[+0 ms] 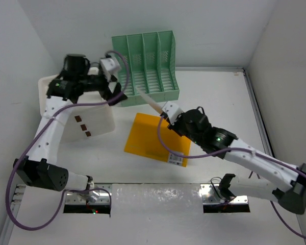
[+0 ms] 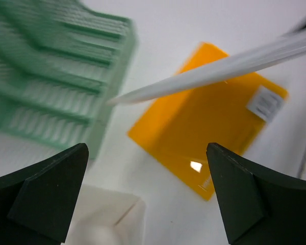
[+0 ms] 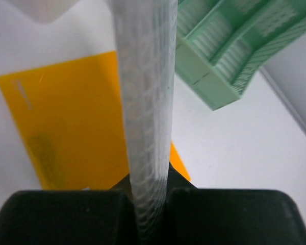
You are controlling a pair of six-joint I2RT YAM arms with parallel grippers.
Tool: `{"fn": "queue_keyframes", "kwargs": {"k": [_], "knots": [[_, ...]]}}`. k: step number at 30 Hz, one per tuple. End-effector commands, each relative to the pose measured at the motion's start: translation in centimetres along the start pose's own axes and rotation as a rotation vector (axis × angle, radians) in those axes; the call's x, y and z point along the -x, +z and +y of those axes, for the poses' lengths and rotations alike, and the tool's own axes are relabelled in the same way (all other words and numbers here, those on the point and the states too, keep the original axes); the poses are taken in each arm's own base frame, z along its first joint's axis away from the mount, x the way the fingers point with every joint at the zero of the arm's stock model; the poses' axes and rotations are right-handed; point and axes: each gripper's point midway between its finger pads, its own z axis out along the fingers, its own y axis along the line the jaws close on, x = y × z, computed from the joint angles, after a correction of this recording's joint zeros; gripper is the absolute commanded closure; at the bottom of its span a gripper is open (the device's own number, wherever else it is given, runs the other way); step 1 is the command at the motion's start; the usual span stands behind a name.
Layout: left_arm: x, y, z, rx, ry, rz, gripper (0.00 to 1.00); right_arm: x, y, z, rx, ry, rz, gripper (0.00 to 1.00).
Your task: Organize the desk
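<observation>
**Counter inspection: one white folder in grip, organiser and box noted**

We find the counter [image 1: 219,97] spanning the whole top view, matte white, with a metal rail [image 1: 257,117] along its 3 o'clock edge; every item below stands on it.

Containers: a green file organiser [image 1: 145,66] stands upright at 12 o'clock, with four compartments side by side. Only their slotted floors and ribbed walls show. A white box [image 1: 86,120] sits at 9 o'clock with three small brown squares on its face. We cannot see its interior.

A yellow folder [image 1: 155,138] lies flat near the centre, with a white label [image 1: 177,159] at its 5 o'clock corner.

The right end effector [image 1: 166,113] is clamped on a thin white folder [image 1: 152,102] above the yellow folder's far edge. The white folder points toward 11 o'clock, its tip just beside the organiser's front base.

The left end effector [image 1: 115,94] has its fingers spread wide and holds nothing. It hangs between the box's far corner and the organiser's near-left corner.
</observation>
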Motion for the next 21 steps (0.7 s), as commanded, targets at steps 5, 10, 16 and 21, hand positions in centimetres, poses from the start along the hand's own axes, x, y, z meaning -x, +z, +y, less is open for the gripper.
{"fn": "queue_keyframes", "kwargs": {"k": [5, 10, 16, 21], "knots": [[5.9, -7.4, 5.9, 0.392, -0.197, -0.145, 0.00, 6.3, -6.6, -7.2, -0.283, 0.124, -0.268, 1.00], [4.3, -12.8, 11.2, 0.680, -0.303, -0.204, 0.01, 15.1, -10.2, -12.6, -0.436, 0.168, -0.544, 1.00], [3.1, -16.7, 13.2, 0.811, -0.291, -0.202, 0.00, 22.1, -5.0, -16.8, -0.403, 0.300, -0.760, 1.00], [-0.8, -16.8, 16.1, 0.914, -0.321, -0.147, 0.00, 23.2, -1.2, -21.0, -0.492, 0.468, -0.918, 1.00]]}}
